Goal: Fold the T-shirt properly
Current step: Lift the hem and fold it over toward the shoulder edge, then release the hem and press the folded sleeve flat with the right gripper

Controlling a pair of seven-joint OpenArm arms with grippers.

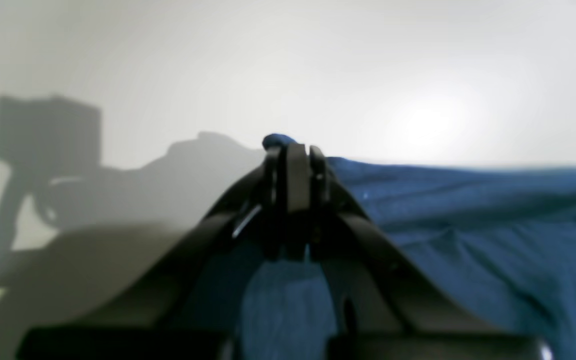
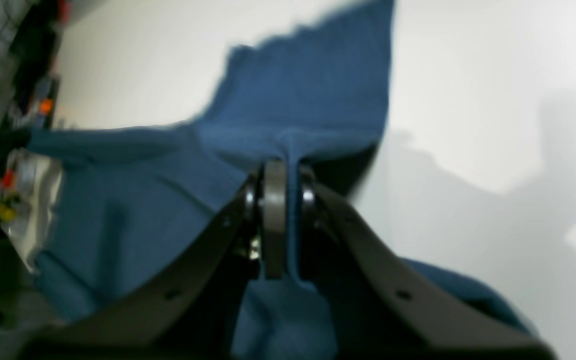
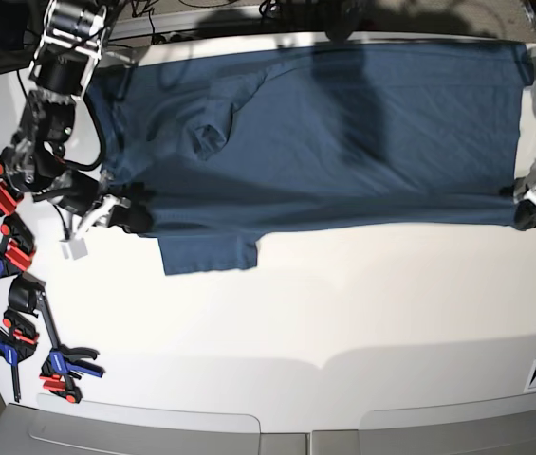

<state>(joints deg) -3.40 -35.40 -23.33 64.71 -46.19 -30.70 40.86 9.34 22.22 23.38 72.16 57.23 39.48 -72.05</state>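
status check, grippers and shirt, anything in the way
Left gripper shut on T-shirt edge. Right gripper shut on the shoulder end. Shirt partly lifted off table. Clamps at the table's side, clear of the shirt.

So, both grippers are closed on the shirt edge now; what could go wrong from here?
1. The left gripper pinches only a thin bit of the T-shirt hem, so it might slip out.
2. The sleeve lies flat beside the right gripper and may drag or bunch, spoiling the fold.

Robot lab bench: white table [image 3: 343, 313], spring clamps [image 3: 21, 327], cables [image 3: 168, 11].
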